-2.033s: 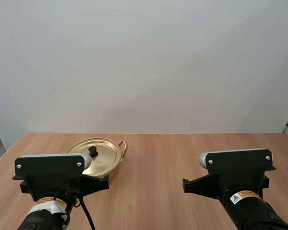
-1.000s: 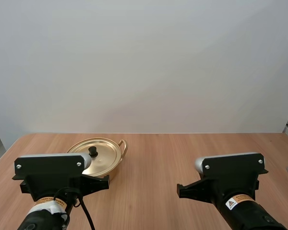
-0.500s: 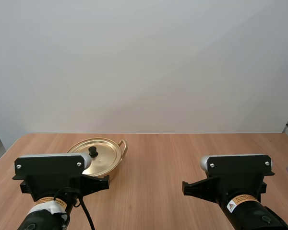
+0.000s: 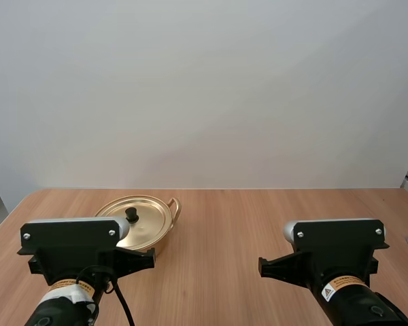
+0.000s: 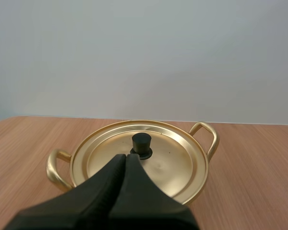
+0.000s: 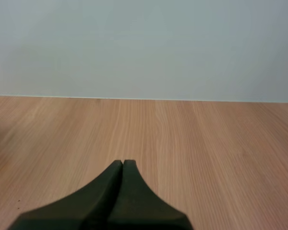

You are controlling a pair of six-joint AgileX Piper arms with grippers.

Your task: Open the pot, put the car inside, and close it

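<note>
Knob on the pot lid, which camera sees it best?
The left wrist view: the knob sits close and whole on the lid, just past the shut left fingers. The high view shows it small, just behind the left arm. The right wrist view faces the table.

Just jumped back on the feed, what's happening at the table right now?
Nothing is held yet. The gold pot sits on the table with its lid on. The left gripper, shut and empty, is aimed at the lid's black knob. The right gripper, shut and empty too, is over bare wood.
</note>
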